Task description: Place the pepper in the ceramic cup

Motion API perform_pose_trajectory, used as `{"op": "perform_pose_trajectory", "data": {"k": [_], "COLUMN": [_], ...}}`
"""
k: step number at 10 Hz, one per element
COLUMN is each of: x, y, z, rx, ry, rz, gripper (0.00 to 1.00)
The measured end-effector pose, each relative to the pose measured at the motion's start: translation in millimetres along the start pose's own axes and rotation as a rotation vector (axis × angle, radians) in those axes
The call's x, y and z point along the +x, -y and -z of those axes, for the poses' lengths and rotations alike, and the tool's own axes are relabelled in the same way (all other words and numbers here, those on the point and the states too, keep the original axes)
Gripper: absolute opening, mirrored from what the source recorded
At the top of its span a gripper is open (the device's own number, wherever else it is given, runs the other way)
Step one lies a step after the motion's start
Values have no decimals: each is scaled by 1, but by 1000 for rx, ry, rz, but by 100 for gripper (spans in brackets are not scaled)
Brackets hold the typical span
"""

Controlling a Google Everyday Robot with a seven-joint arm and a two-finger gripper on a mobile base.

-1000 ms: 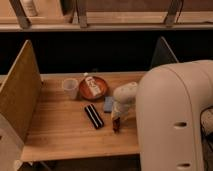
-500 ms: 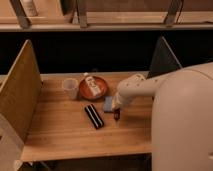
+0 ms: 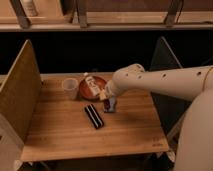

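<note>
1. Presently the pepper (image 3: pixel 106 106) hangs small, dark and reddish at the tip of the gripper (image 3: pixel 106 101), near the middle of the table and towards its far half; its lower end comes down in front of a blue-grey block (image 3: pixel 112 104), and whether it touches that block cannot be told.
2. The gripper points downward from the end of the arm; its fingers are closed in on the pepper's upper part, pinching it.
3. The ceramic cup (image 3: pixel 70 88) stands upright, pale and round, to the left of the gripper and well apart from the pepper; the plate lies between them.
4. The reddish-brown plate (image 3: pixel 98 81) sits just beside the cup, on its right; a pale, bottle-like item (image 3: pixel 89 84) lies across the plate, too small to make out further.
5. A black ribbed bar (image 3: pixel 94 116) lies flat on the wood, nearer the camera than the plate and just left of the pepper, set at a slant.
6. The white arm (image 3: pixel 160 82), dotted with small holes, reaches in from the right edge and bends down to the gripper above the block.
7. The wooden table (image 3: pixel 60 135) carries all of these; a tan upright panel (image 3: pixel 20 85) closes its left side; a darker panel (image 3: pixel 162 55) stands at its right.
</note>
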Motion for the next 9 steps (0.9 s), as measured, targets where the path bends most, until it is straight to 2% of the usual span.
{"op": "perform_pose_trajectory", "data": {"k": [2,4,7,9], "x": [-15,-18,-17,-16], "y": [-15,-20,-20,-8], "z": [16,19,18,13], "rx": [-25,-32,-39,-54], "ry": [10,11,16,40], "rz": [86,105,95,34], "gripper": [0,0,0,0]}}
